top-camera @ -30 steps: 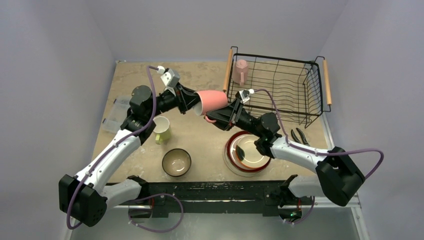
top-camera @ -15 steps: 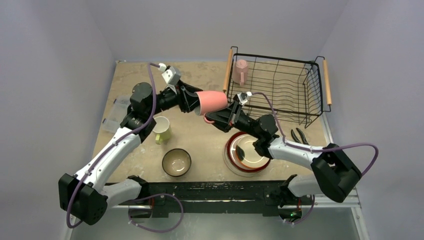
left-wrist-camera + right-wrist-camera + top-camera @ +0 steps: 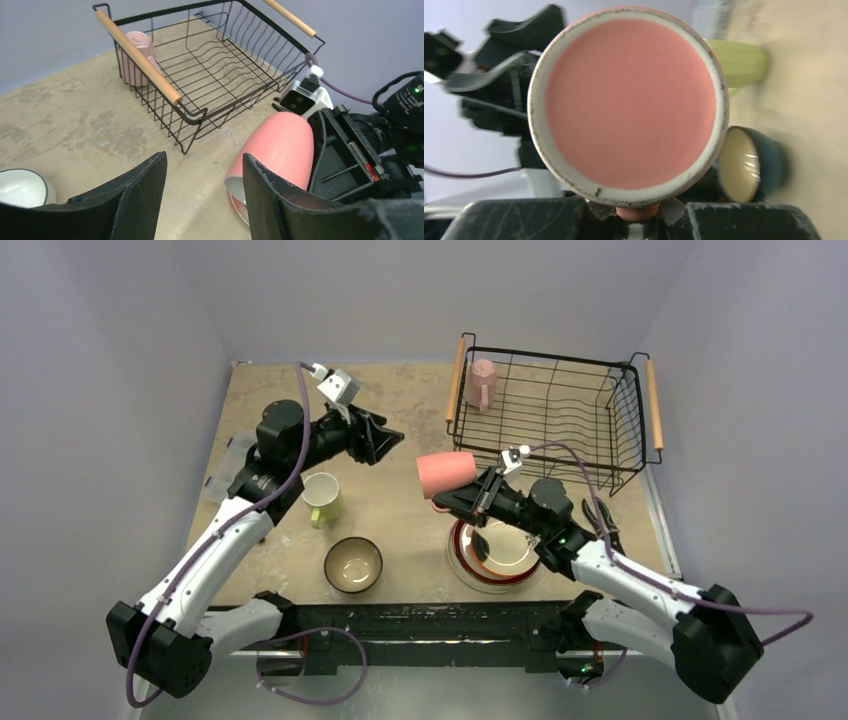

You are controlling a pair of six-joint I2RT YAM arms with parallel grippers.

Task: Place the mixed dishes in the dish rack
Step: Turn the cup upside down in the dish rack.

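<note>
— Well, you have the salmon mug (image 3: pixel 445 472) near the middle of the top view, lying on its side in the air. Your right gripper (image 3: pixel 458 500) is closed only on its handle, a thin pinch.
— Yes, and close below it in the frame lies the red-rimmed plate (image 3: pixel 497 575) with its stack. If the handle turns between the pads, the mug may swing down or drop, and I think it could chip that stack.
— Your left gripper (image 3: pixel 388 445), just left of the mug, stands about half open with nothing in it. Keep it apart, because a sweep to the right could knock the mug.
— Then there is the dish rack (image 3: pixel 560 357) at the upper right. Its near wire wall is between the mug and the inside. If you carry too low, you will probably hit it.
— Also, the pale pink mug (image 3: pixel 482 383) already stands in the rack's upper left corner. Put yours well apart from it.
</note>
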